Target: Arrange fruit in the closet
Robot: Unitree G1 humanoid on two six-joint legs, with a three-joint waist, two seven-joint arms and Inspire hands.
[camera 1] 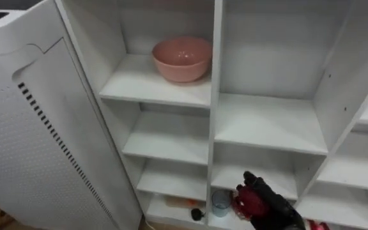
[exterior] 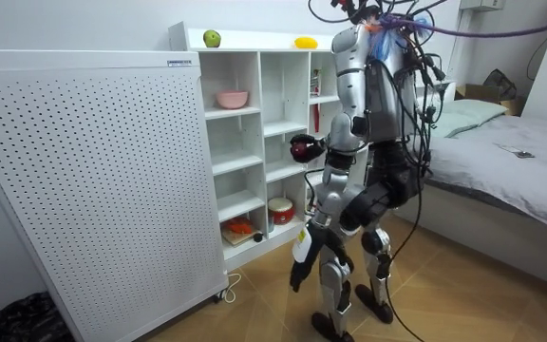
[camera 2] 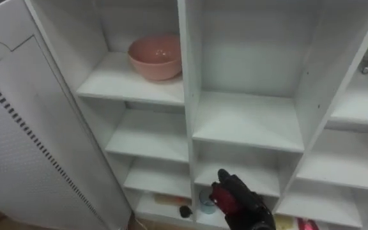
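Note:
A dark red round fruit [camera 1: 248, 203] is held in my right hand [camera 1: 272, 204], whose fingers curl round it. The hand hangs in front of the white closet [camera 1: 214, 96], level with its lower middle shelves; the fruit [camera 2: 225, 199] is not on any shelf. In the room view I stand facing the closet [exterior: 259, 114] with the fruit [exterior: 299, 147] raised at waist height. My left hand [exterior: 297, 275] hangs by my thigh. A green fruit [exterior: 212, 38] and a yellow fruit [exterior: 305, 42] lie on the closet's top.
A pink bowl [camera 1: 181, 59] sits on an upper left shelf. A clear cup [camera 1: 220, 201] and an orange item [camera 1: 184, 202] are low down. A white perforated panel [camera 1: 37, 147] stands close on the left. A bed [exterior: 501, 152] lies behind me.

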